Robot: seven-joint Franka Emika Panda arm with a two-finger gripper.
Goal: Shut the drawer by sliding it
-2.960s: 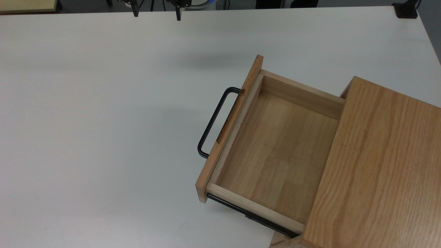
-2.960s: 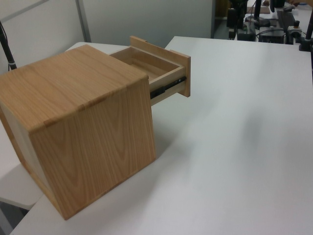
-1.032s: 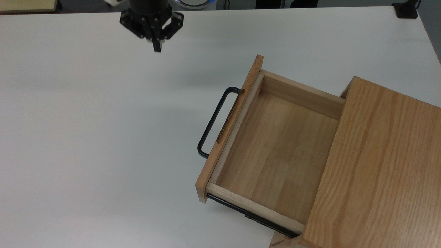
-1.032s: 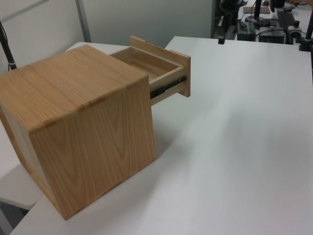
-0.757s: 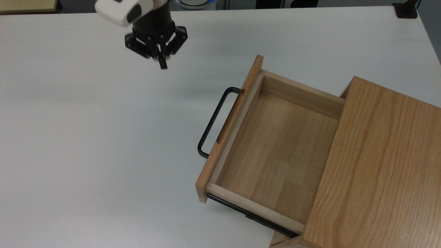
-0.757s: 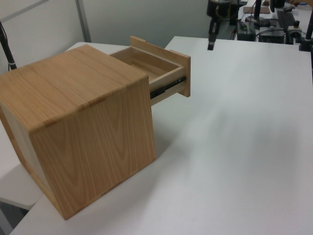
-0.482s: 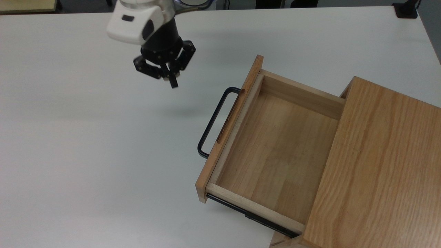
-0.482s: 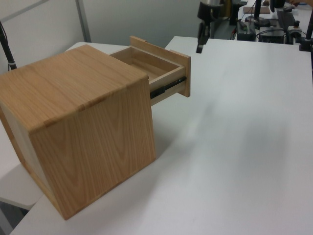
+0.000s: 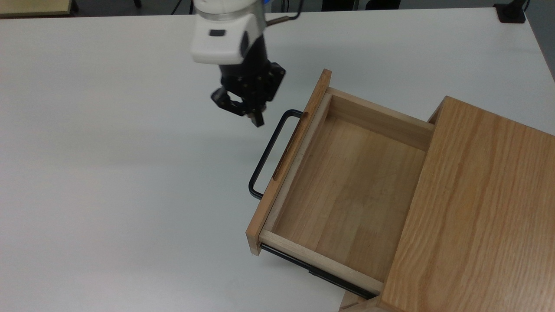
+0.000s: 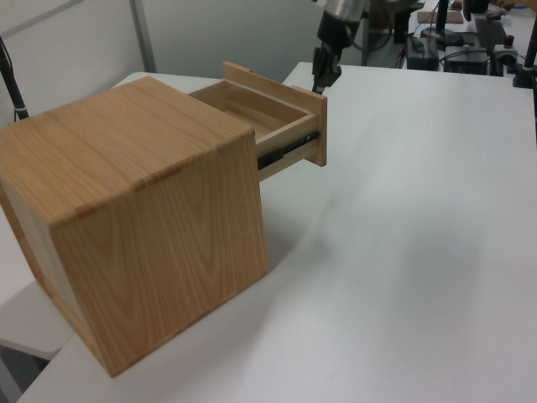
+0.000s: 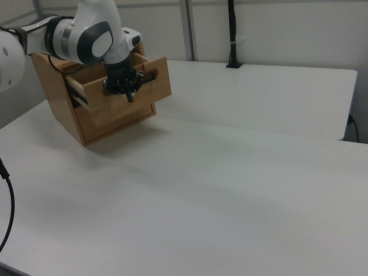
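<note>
Top view: the hand point(image 9: 256, 120), fingers together and empty, hangs near the open drawer point(image 9: 342, 186)'s handle point(image 9: 269, 151).

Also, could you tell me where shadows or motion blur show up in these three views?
Top view: the gripper looks slightly blurred, with a soft shadow on the table. Left view: the cabinet casts a faint shadow. Right view: a shadow lies beneath the drawer.

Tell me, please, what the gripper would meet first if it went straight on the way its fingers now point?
Probably the white table beside the drawer's black handle: the gripper points down, short of it. Depth is unclear, so it might graze the handle.
</note>
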